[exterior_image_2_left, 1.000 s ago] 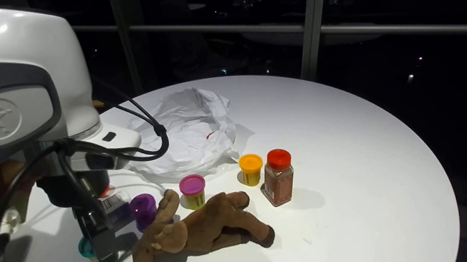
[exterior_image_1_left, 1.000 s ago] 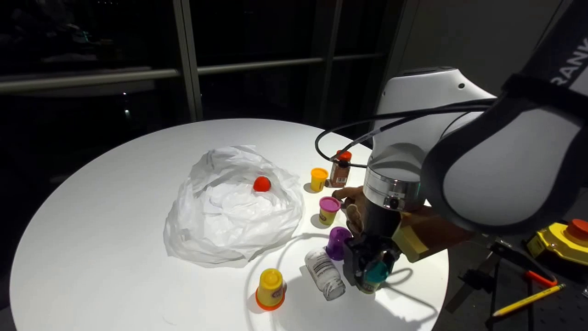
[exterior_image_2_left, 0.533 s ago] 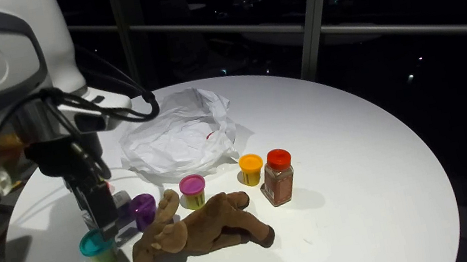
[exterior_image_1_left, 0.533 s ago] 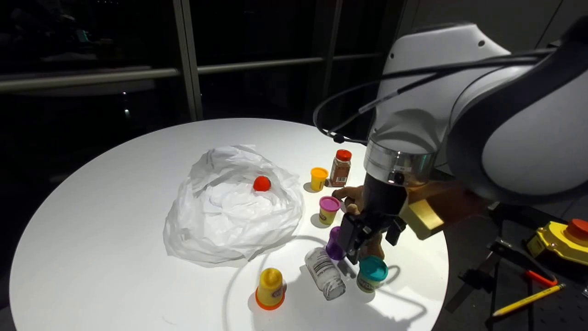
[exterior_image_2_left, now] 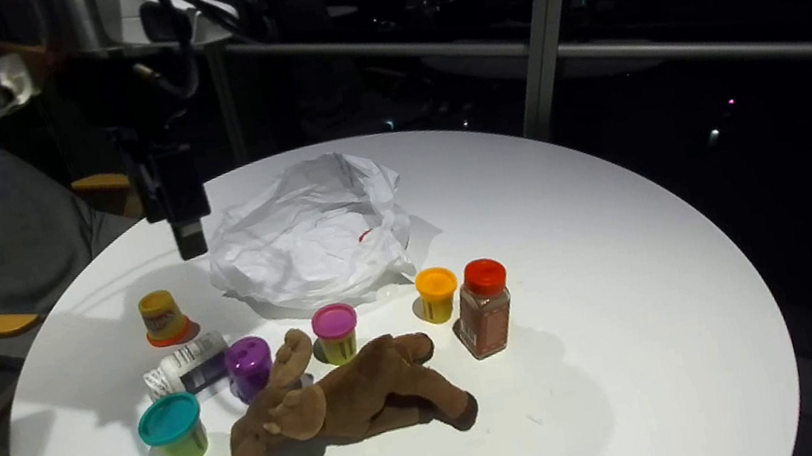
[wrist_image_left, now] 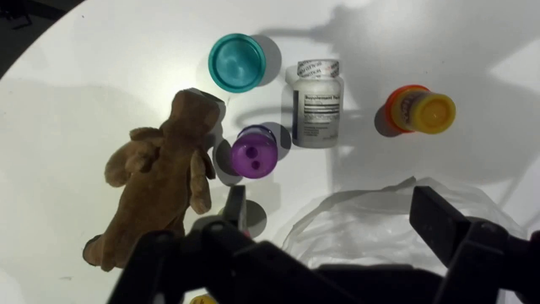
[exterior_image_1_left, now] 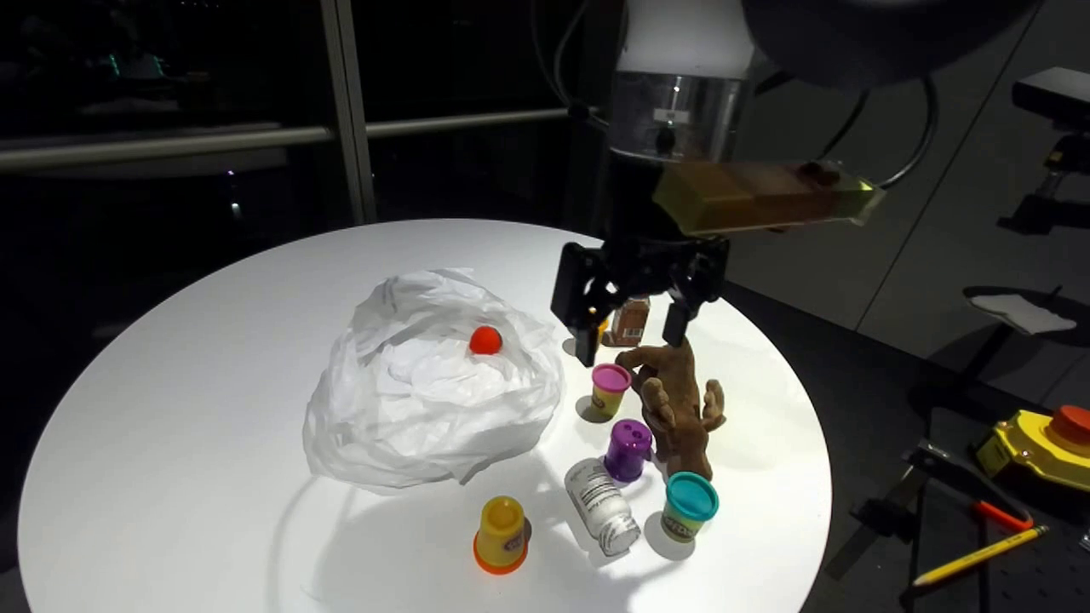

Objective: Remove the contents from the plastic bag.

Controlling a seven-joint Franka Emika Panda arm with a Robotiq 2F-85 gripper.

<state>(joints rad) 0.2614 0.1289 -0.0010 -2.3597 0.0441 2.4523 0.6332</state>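
Hanging spread and empty, the pincer (exterior_image_1_left: pixel 631 340) looks nearly done: plush animal (exterior_image_2_left: pixel 368 389), bottles (wrist_image_left: pixel 318 112) and cups (wrist_image_left: pixel 237 63) are out on the table (exterior_image_2_left: pixel 645 353), and only that round red thing (exterior_image_1_left: pixel 485 340) seems left inside the plastic bag (exterior_image_1_left: pixel 366 443)

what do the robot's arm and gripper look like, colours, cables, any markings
The arm is white with a dark rounded section, plus a shiny silver collar bearing a pale label, too small to read. The gripper is black, with two blocky fingers. Black cables loop beside the arm, and an oblong brown and yellow block juts out near the collar.
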